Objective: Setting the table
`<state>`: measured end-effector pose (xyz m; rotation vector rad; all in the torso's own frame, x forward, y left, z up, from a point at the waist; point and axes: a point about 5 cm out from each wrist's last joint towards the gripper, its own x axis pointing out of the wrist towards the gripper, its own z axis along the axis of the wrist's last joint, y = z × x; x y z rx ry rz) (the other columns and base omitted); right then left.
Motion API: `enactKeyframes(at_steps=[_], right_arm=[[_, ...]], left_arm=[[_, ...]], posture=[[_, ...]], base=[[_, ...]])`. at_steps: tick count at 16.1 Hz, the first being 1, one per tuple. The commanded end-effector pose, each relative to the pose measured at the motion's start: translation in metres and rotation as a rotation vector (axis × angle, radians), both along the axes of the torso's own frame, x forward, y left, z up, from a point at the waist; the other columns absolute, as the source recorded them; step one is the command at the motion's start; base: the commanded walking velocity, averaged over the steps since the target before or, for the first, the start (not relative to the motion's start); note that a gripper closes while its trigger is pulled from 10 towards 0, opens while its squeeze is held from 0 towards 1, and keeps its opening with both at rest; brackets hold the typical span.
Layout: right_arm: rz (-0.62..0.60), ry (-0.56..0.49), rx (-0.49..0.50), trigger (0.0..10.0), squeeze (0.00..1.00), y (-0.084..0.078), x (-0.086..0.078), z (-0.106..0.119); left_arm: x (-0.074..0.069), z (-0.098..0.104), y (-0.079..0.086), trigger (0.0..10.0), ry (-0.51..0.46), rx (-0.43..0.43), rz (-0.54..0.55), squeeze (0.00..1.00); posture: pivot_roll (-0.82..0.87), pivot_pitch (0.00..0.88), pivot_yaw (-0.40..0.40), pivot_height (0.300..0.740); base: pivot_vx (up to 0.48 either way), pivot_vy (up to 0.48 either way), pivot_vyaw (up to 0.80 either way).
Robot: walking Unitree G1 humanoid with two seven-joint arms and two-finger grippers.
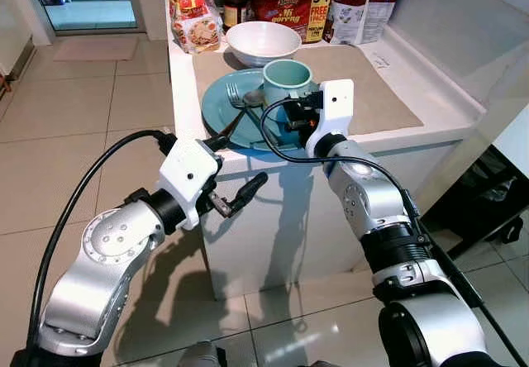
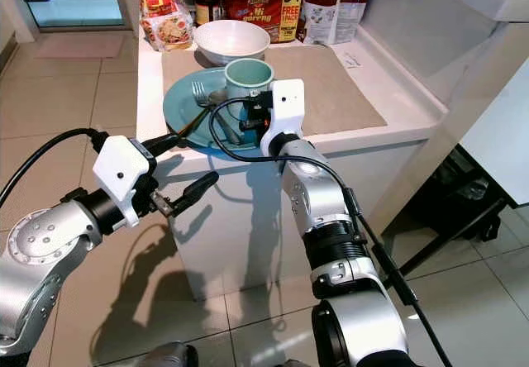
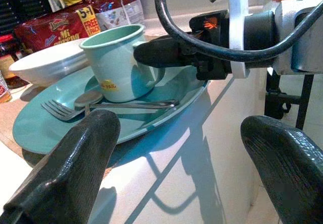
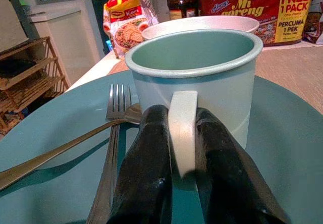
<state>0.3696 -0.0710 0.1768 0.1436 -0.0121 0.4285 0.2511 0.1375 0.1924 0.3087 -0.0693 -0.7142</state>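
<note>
Mug (image 4: 202,72) handle clamped by right gripper (image 4: 182,183), on teal plate (image 1: 221,107) with fork (image 4: 113,133), spoon (image 3: 116,102); white bowl (image 1: 263,41) beyond. Left gripper (image 1: 227,173) open just off white counter (image 1: 430,115) edge.

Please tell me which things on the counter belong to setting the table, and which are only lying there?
For the job:
mug, its handle pinched by the right end effector
teal plate
fork
spoon
white bowl

Only lying there:
noodle packs
jar
beige mat
</note>
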Motion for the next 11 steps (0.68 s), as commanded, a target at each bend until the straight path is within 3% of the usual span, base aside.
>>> enactKeyframes(at_steps=[1,4,6,10,11], right_arm=[[-0.013,-0.01,-0.015,0.0,0.0,-0.003,0.002,0.003],[-0.041,-0.076,-0.016,0.0,0.0,-0.008,0.0,0.015],[-0.077,-0.23,0.03,0.0,0.0,-0.015,-0.01,0.044],[-0.132,-0.468,0.06,0.0,0.0,-0.033,-0.058,0.084],[-0.13,-0.492,0.063,3.1,0.0,-0.036,-0.068,0.084]], left_arm=[[0.002,0.003,-0.003,10.0,-0.009,0.005,-0.027,0.0],[0.008,0.005,-0.004,10.0,-0.035,0.001,0.025,0.0],[0.024,0.008,0.004,10.0,-0.031,-0.106,0.204,0.0],[0.026,0.005,-0.003,10.0,-0.033,-0.176,0.227,0.0],[0.024,0.005,-0.004,10.0,-0.034,-0.191,0.233,0.0]], posture=[[0.19,0.02,-0.024,0.74],[0.18,0.018,-0.004,0.74],[0.14,0.035,0.034,0.74],[0.12,0.068,0.038,0.74],[0.12,0.067,0.028,0.74]], base=[[0.0,0.0,0.0],[0.0,0.0,0.0],[0.0,0.0,0.0],[0.0,0.0,0.0],[0.0,0.0,0.0]])
